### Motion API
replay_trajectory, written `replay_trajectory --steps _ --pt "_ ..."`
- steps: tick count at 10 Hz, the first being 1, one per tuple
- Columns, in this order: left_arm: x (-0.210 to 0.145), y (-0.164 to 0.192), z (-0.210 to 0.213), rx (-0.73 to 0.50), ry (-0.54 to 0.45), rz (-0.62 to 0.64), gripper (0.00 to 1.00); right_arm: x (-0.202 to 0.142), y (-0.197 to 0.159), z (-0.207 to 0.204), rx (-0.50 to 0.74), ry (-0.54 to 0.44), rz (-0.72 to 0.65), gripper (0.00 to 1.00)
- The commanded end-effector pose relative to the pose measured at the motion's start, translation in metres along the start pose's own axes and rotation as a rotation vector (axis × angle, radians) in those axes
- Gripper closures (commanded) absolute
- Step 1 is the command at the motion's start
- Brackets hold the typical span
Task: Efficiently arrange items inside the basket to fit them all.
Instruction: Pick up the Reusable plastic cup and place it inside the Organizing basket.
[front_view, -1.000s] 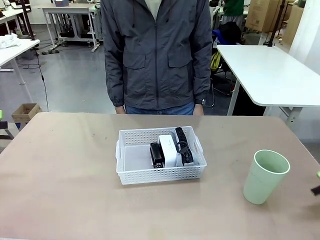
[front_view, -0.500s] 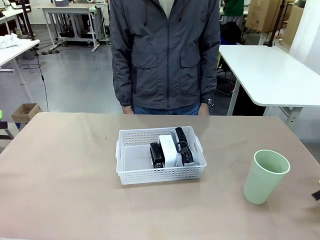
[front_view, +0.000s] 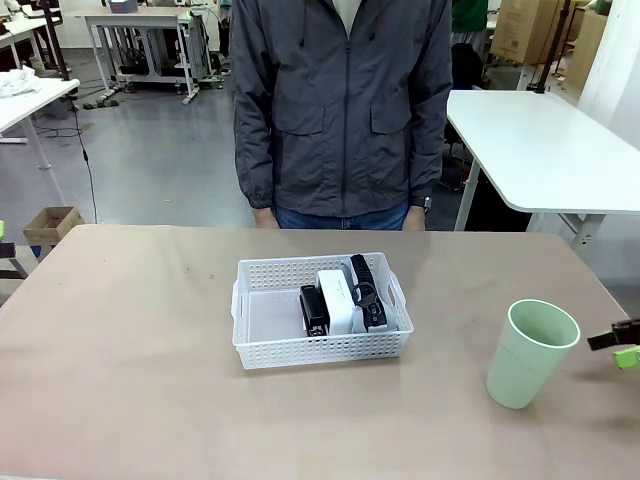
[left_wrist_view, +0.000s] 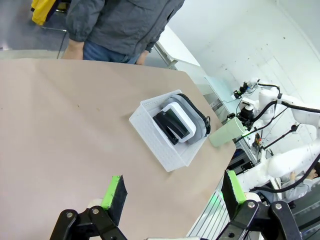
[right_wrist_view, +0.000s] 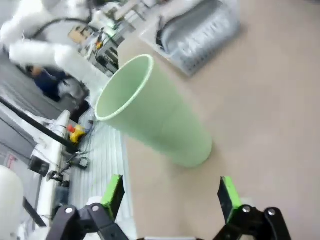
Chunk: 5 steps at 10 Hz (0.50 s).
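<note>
- Two grippers, both with fingers spread and nothing between them. Your left gripper (left_wrist_view: 172, 192) hangs above bare table (front_view: 120, 330), off the left end of the basket.
- From the left wrist camera you look down on the basket (left_wrist_view: 160, 137) from well away, with the cup (left_wrist_view: 225, 134) beyond its far end.
- Front view: the white perforated basket (front_view: 320, 350) sits mid-table, directly in front of the person (front_view: 345, 100), who stands at the far edge with arms down.
- The left part of the basket floor is bare. Three items are packed side by side in the right part.
- Black stapler (front_view: 314, 310) is leftmost of the three, standing upright and touching the white box.
- White box (front_view: 338, 300) sits in the middle, between stapler and pouch.
- Grey pouch (front_view: 368, 300), with its black strap and ring on top, is wedged between the box and the right wall.
- Pale green cup (front_view: 530, 355) stands upright on the table, mouth up. It's outside the basket and well to its right, near your right-hand table edge.
- Right gripper (front_view: 620, 347) shows at the picture's right edge, just beside the cup. You can't tell whether it touches.
- Right wrist camera: right gripper (right_wrist_view: 171, 192) is lined up on the cup (right_wrist_view: 155, 120), which sits ahead of the green pads rather than between them. The basket (right_wrist_view: 210, 50) and grey pouch (right_wrist_view: 200, 30) lie behind it.
</note>
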<state>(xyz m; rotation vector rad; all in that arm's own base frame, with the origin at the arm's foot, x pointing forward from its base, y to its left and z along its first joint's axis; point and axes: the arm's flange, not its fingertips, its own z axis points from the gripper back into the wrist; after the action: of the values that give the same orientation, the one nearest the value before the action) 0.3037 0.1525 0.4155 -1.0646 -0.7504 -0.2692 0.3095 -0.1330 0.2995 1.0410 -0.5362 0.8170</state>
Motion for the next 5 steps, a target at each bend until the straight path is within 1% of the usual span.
replay_trajectory --steps 1,2,3,4,5 --pt "0.002 -0.003 0.000 -0.012 -0.016 0.004 0.00 -0.021 0.006 -0.020 0.133 -0.075 0.277 0.00" --pt "0.002 -0.003 0.000 -0.012 -0.016 0.004 0.00 -0.020 0.008 -0.026 0.130 -0.004 0.299 0.00" --pt "0.002 -0.003 0.000 -0.012 -0.016 0.004 0.00 -0.017 0.007 -0.029 0.060 0.028 0.316 0.00" --pt "0.002 -0.003 0.000 -0.012 -0.016 0.004 0.00 -0.016 0.006 -0.032 0.062 0.057 0.317 0.00" --pt "0.002 -0.003 0.000 -0.012 -0.016 0.004 0.00 -0.015 0.003 -0.034 0.061 0.064 0.304 0.00"
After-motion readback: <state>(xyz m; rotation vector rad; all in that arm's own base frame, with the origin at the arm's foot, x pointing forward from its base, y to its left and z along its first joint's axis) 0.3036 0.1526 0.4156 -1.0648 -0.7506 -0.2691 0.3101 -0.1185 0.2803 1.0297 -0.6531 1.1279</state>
